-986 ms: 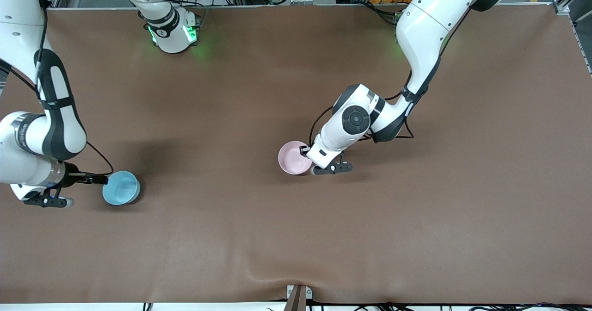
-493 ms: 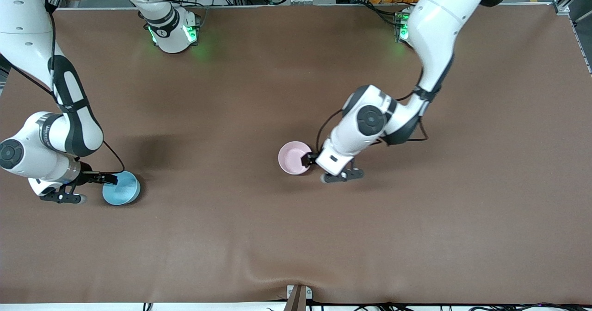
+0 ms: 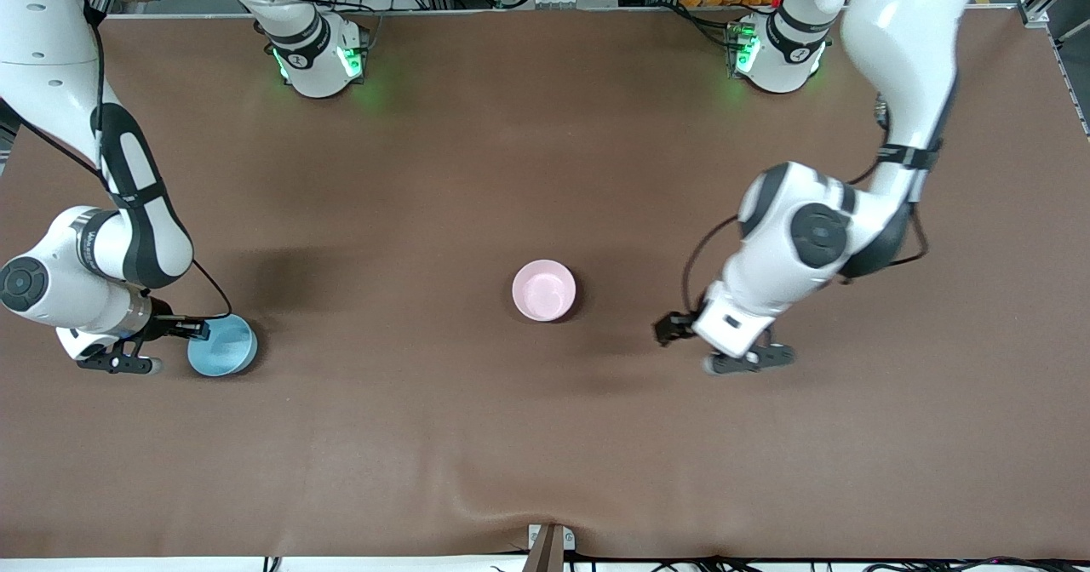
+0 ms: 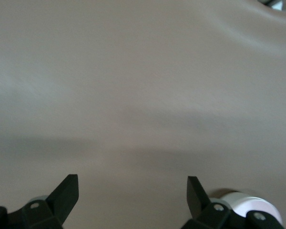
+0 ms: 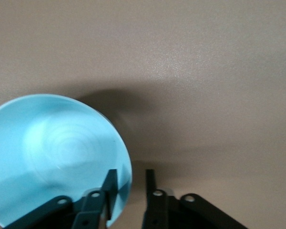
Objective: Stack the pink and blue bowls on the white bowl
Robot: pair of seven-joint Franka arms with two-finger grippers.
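The pale pink bowl stands upright in the middle of the brown table. The light blue bowl is at the right arm's end of the table and fills part of the right wrist view. My right gripper is closing on its rim, with one finger inside the bowl and one outside. My left gripper is open and empty over bare table, beside the pink bowl toward the left arm's end. No white bowl shows in any view.
The arms' bases stand at the table's edge farthest from the front camera. A small bracket sits at the nearest edge. The cloth has a wrinkle near it.
My left gripper has let go of the pink bowl's rim and drawn away toward the left arm's end of the table. The pink bowl stays put. My right gripper stays at the blue bowl.
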